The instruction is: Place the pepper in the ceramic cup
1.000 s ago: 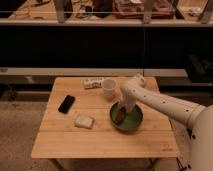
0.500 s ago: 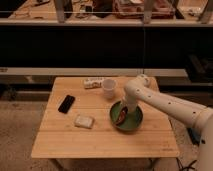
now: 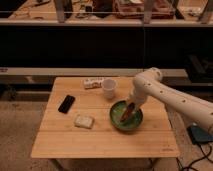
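White cup (image 3: 109,88), green bowl (image 3: 116,122); jaws above bowl.

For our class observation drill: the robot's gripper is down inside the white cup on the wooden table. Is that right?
Not quite. The camera view shows the gripper raised above the green bowl on the wooden table; the white cup stands apart beside the bowl.

Wooden table (image 3: 60,142), speckled floor (image 3: 20,125), dark shelving (image 3: 50,71) behind (dim light).

Single elevated view, gripper (image 3: 126,116) near centre
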### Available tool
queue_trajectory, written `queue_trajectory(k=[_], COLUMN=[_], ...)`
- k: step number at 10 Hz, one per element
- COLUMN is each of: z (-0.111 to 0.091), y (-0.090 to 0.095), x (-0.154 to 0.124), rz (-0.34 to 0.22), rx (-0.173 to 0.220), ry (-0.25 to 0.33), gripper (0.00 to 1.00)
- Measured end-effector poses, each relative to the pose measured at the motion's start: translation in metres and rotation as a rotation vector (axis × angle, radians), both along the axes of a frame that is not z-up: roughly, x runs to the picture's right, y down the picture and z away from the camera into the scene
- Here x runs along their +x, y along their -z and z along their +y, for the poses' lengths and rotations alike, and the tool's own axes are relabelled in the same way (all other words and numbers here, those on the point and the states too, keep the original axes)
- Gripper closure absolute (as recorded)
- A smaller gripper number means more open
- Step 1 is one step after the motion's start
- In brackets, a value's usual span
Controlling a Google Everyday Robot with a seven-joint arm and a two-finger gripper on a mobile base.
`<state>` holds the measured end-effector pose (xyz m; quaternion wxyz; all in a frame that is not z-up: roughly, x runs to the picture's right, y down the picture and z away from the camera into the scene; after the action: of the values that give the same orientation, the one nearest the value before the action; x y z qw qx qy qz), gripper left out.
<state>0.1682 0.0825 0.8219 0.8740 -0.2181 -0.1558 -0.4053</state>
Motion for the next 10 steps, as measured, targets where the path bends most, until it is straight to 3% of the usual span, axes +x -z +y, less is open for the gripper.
queue_trajectory(k=[4, 7, 10], z=[-0.018, -0.055, -0.108], y=[0.012, 0.019, 0.013], x=[-0.006, -0.019, -0.029], rz=[0.035, 0.041, 0.044], rx=[-0.080, -0.083, -0.064], ry=[-0.128, -0.224, -0.359], gripper=[0.59, 0.79, 0.79])
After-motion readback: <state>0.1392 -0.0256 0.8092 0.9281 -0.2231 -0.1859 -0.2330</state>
